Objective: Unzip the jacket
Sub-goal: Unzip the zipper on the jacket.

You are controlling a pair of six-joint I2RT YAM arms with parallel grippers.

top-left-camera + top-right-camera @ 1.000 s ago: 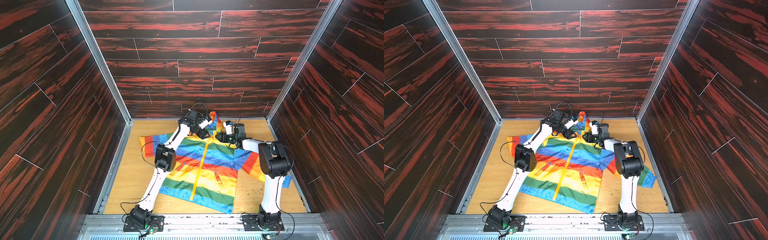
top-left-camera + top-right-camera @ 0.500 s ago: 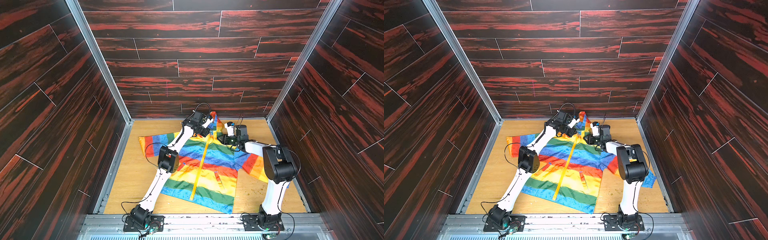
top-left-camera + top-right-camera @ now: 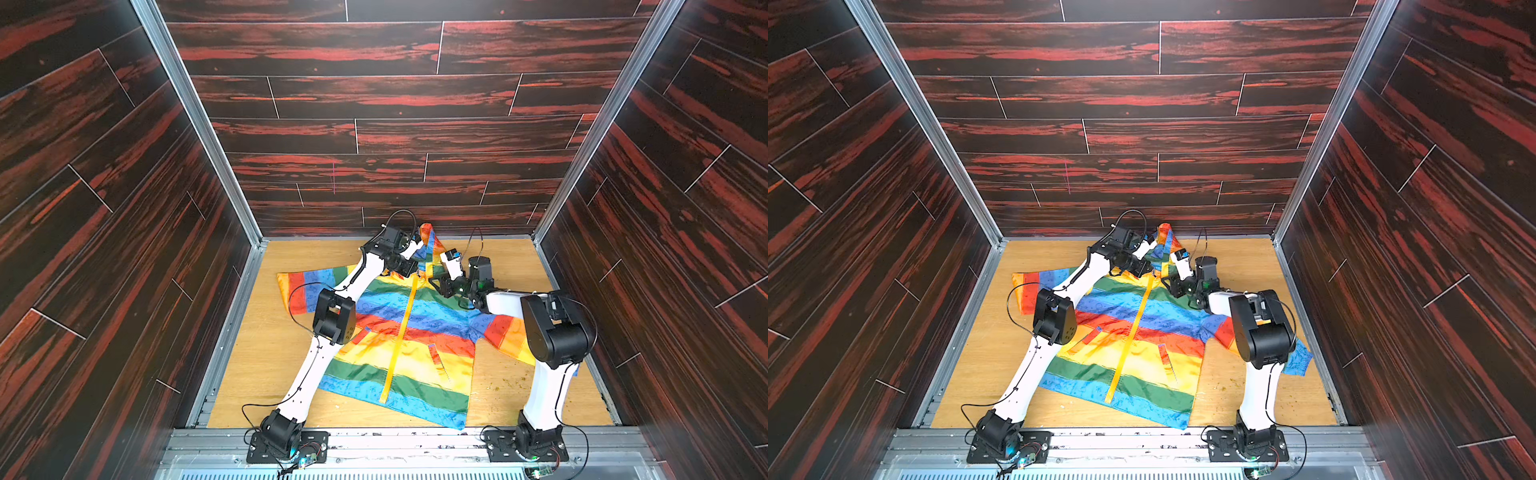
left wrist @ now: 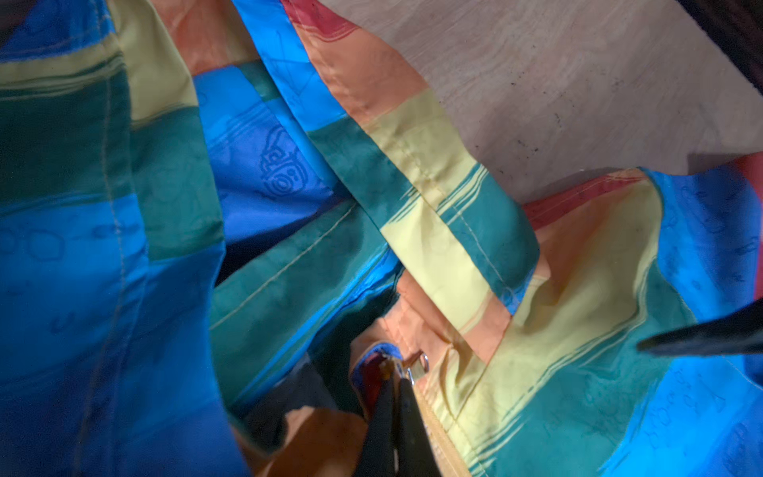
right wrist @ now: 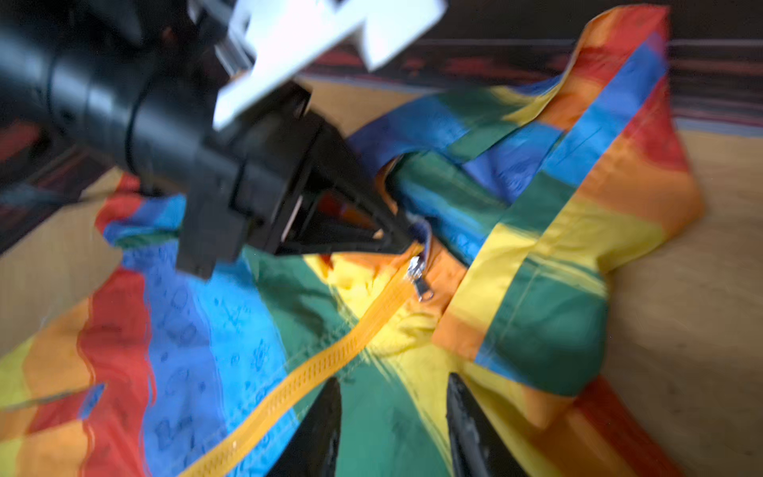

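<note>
Nothing's unzipped yet, far as I can see. The thin, shiny rainbow-striped hooded jacket (image 3: 436, 320) lies flat on the wooden floor (image 3: 286, 374), its yellow zipper (image 3: 399, 340) shut from hem to collar. My right gripper (image 5: 392, 378) hovers over it, jaws apart and empty. Beyond it, the left gripper (image 5: 406, 241) pinches the collar edge beside the silver slider pull (image 5: 421, 281).

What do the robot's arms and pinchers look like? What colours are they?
The left arm and the right arm are white tubes joined by chunky black joints. Thin black cables loop along them. Each arm stands on a black base bolted to a metal rail. The left gripper and the right gripper have black fingers that taper to points.
</note>
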